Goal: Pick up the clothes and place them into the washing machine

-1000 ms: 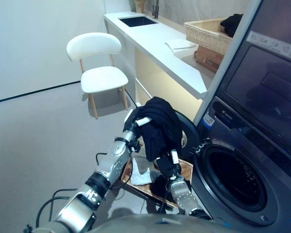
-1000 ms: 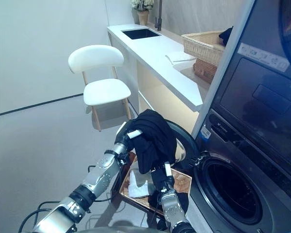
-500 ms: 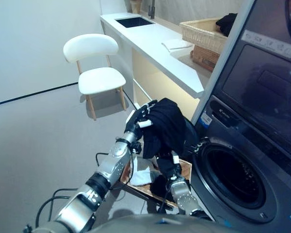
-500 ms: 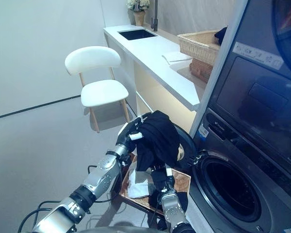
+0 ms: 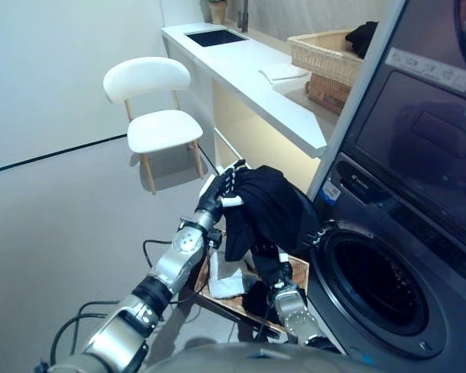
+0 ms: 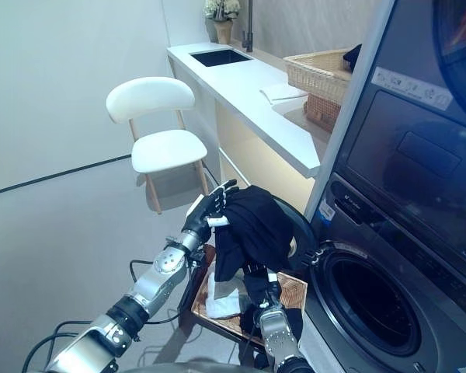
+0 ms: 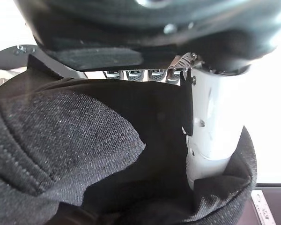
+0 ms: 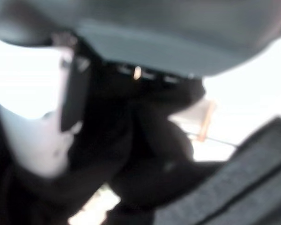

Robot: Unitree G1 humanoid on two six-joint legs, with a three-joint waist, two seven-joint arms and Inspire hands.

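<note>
A black garment (image 5: 266,208) hangs in front of the washing machine's open round door (image 6: 298,225), left of the drum opening (image 5: 370,292). My left hand (image 5: 220,193) rests flat against the garment's left side, open, with straight spread fingers and the white-covered thumb (image 7: 207,136) lying in the cloth. My right hand (image 5: 277,268) reaches up from below into the hanging folds, which hide how it holds them. In the right wrist view its white thumb (image 8: 33,117) and dark cloth show.
A wicker basket (image 5: 298,271) on the floor under the garment holds a white cloth (image 5: 227,281) and a dark one (image 5: 256,297). A white chair (image 5: 151,116) stands at the back left. The counter (image 5: 264,93) carries another basket (image 5: 323,51) with dark clothing (image 5: 370,34).
My left hand's fingers have gone from curled round the garment to straight. The garment has shifted right and lower, closer to the machine's door. The right arm stays below it.
</note>
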